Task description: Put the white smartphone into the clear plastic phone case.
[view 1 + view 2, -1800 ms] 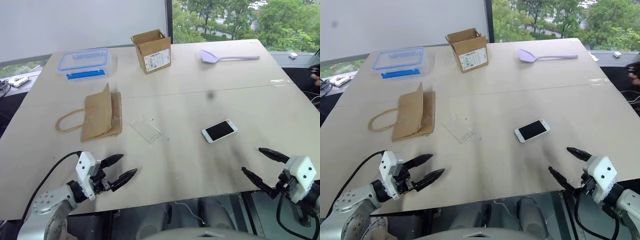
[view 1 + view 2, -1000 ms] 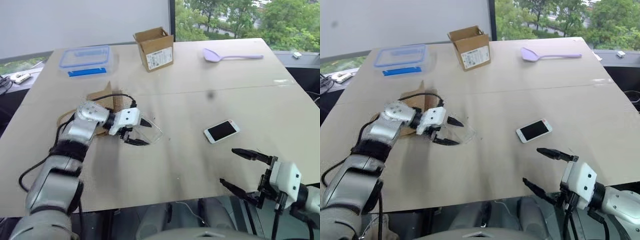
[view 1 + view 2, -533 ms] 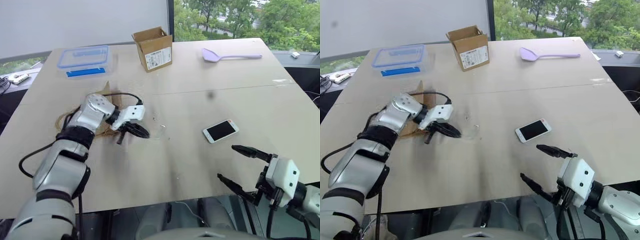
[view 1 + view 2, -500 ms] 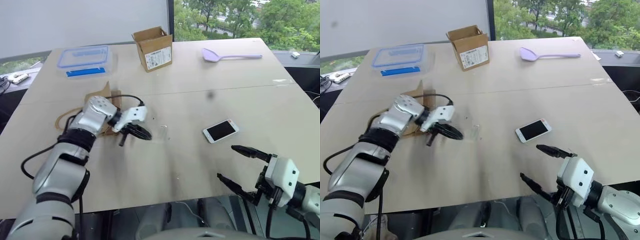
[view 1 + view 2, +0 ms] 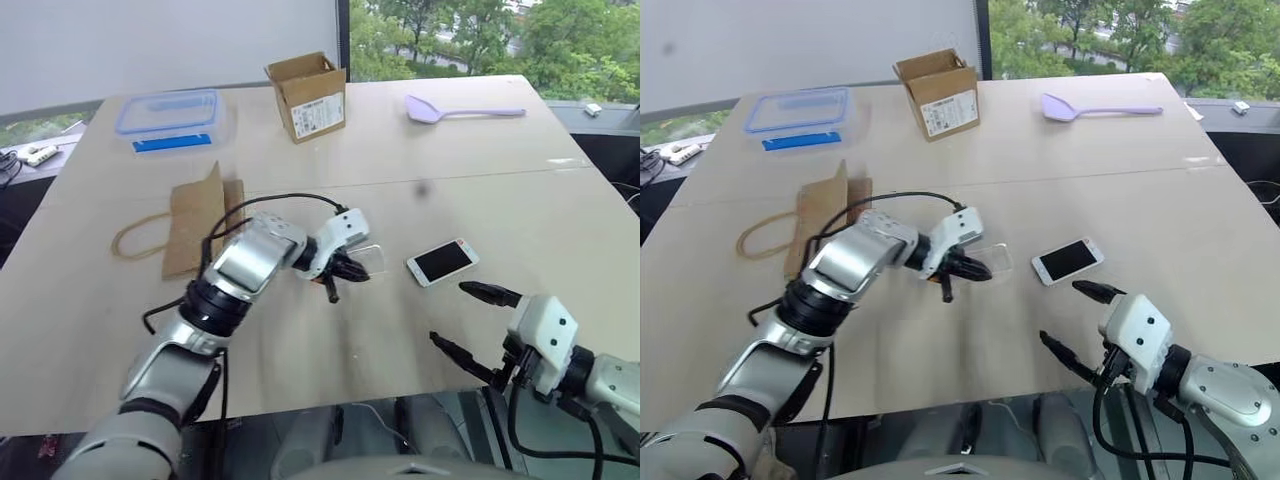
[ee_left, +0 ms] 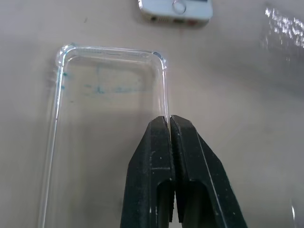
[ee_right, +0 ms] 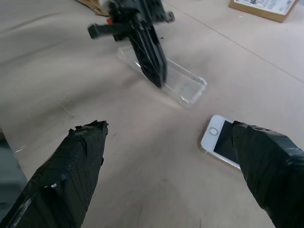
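Observation:
The white smartphone (image 5: 441,260) lies screen up on the table, right of centre. The clear plastic phone case (image 5: 366,259) is just left of it, a short gap apart, low at the table surface. My left gripper (image 5: 350,270) is shut on the case's long side wall (image 6: 164,102); in the left wrist view the black fingers (image 6: 156,161) pinch that rim together. My right gripper (image 5: 452,316) stands open near the table's front edge, in front of the phone (image 7: 223,142), with nothing between its fingers (image 7: 71,161).
A brown paper bag (image 5: 200,220) lies at the left. A blue-lidded clear container (image 5: 168,118) and an open cardboard box (image 5: 308,95) stand at the back. A purple spatula (image 5: 460,110) lies at the back right.
My left gripper shut on the clear case and moved right with it, from beside the paper bag to just left of the phone. The right gripper stayed near the front edge.

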